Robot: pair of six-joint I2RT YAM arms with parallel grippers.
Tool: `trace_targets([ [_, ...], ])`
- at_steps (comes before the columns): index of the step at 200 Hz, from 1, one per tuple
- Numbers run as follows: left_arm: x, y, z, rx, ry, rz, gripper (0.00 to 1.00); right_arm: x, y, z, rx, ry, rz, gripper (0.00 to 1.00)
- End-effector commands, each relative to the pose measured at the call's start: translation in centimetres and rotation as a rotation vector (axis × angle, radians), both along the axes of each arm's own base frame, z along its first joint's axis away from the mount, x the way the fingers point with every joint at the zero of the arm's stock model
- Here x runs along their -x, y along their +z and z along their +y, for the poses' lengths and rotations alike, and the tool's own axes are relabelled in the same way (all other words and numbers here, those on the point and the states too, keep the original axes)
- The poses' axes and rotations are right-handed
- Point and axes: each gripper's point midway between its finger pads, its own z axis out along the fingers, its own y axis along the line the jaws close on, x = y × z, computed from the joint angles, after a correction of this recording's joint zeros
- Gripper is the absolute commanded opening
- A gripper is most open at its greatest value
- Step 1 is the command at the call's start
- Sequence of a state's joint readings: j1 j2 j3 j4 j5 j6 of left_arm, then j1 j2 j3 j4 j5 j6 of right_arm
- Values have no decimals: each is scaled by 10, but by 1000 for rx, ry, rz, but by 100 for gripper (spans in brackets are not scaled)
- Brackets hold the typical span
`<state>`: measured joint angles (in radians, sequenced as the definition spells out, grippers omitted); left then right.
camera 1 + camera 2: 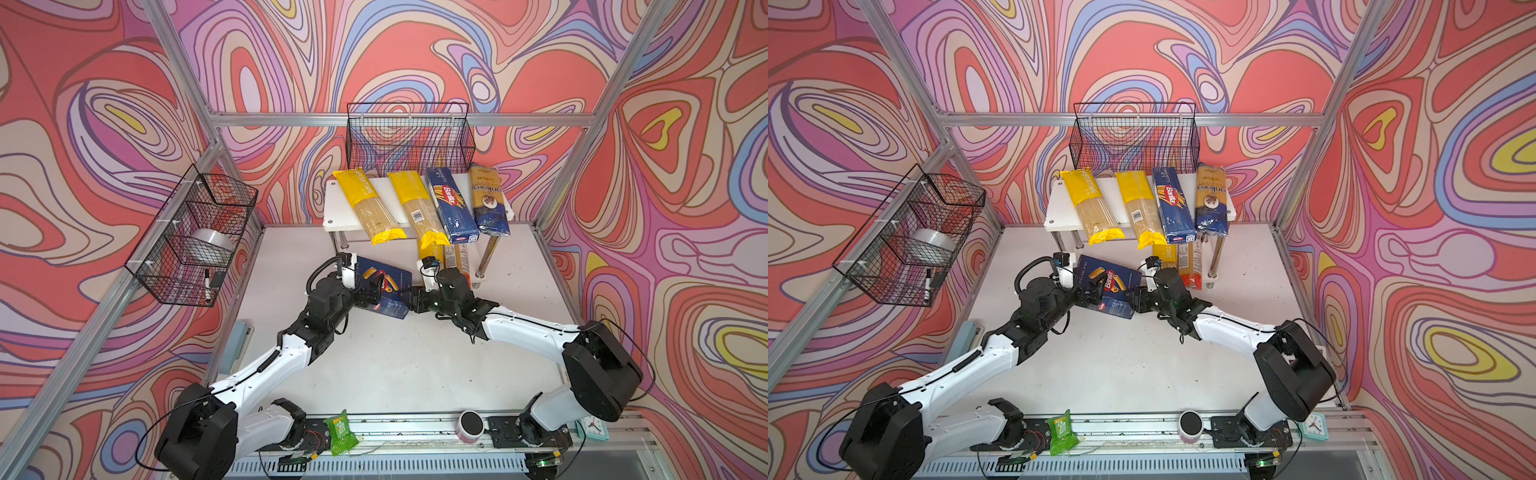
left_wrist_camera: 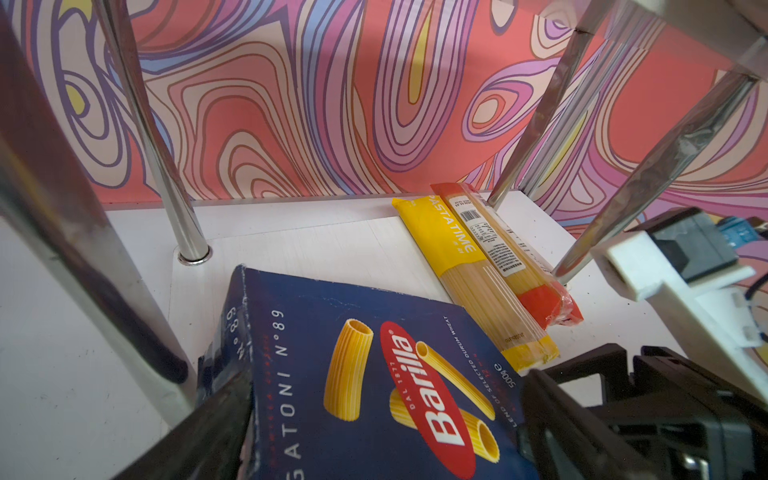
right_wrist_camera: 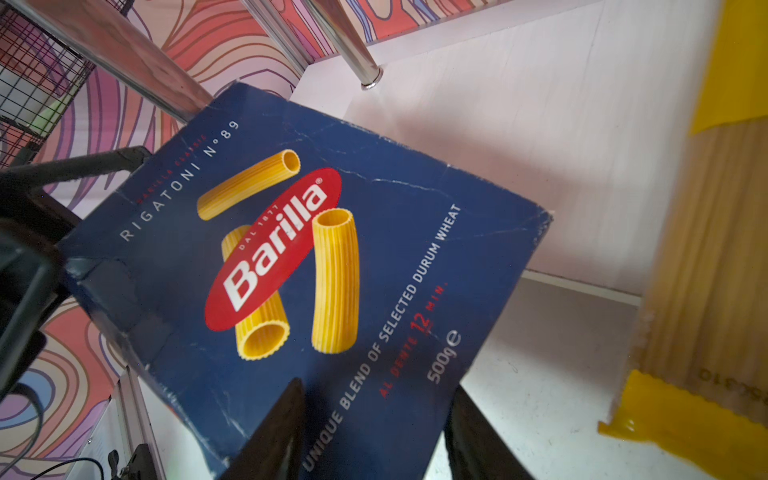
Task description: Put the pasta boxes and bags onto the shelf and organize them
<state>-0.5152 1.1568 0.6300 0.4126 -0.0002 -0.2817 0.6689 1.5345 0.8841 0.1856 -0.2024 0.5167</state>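
**Rigatoni box at the mouth of the lower tier, an arm at each end**

The rigatoni box (image 1: 390,286) is tilted, printed face up, between the two grippers, just in front of the shelf (image 1: 336,208). Its far left corner is just beside the front left leg (image 2: 83,249) and reaches the near edge of the lower board (image 2: 311,237). I can't tell whether any part of it rests on the table (image 1: 395,365).

The left gripper (image 1: 370,293) is wide open around the box's left end, a finger on either side. The right gripper (image 1: 410,300) meets the near right corner. One finger (image 3: 282,428) lies over the printed face and the other finger (image 3: 478,436) sits past the edge. The jaws are partly apart, and I can't tell whether they are actually pinching the cardboard.

Deeper in, on the right part of the lower board, the lower yellow bag (image 2: 469,266) and the red bag (image 2: 498,245) lie side by side, touching, running near to far.

Up top there are four packs in a row, left to right:
- the left yellow bag (image 1: 368,208)
- the middle yellow bag (image 1: 415,208)
- the spaghetti box (image 1: 451,208)
- the blue bag (image 1: 490,199)

All four poke out over the near edge.
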Motion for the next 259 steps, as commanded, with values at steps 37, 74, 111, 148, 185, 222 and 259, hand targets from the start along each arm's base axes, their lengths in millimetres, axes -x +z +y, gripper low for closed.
trace_targets([
  [37,38,47,-61,157,-344,-83,100,-4,151,36,-268,111,-424,52],
  [74,40,50,-62,180,-358,-71,100,-1,162,32,-283,105,-442,51],
  [111,34,38,-63,165,-342,-55,100,-5,160,30,-261,86,-453,51],
  [148,25,26,-66,145,-328,-43,100,-11,156,28,-241,60,-458,51],
  [185,14,18,-66,139,-313,-29,100,-18,150,28,-221,43,-455,51],
  [222,3,10,-63,144,-289,-14,100,-29,141,24,-201,18,-445,51],
  [259,-10,0,-55,168,-249,17,100,-40,129,24,-167,5,-424,51],
])
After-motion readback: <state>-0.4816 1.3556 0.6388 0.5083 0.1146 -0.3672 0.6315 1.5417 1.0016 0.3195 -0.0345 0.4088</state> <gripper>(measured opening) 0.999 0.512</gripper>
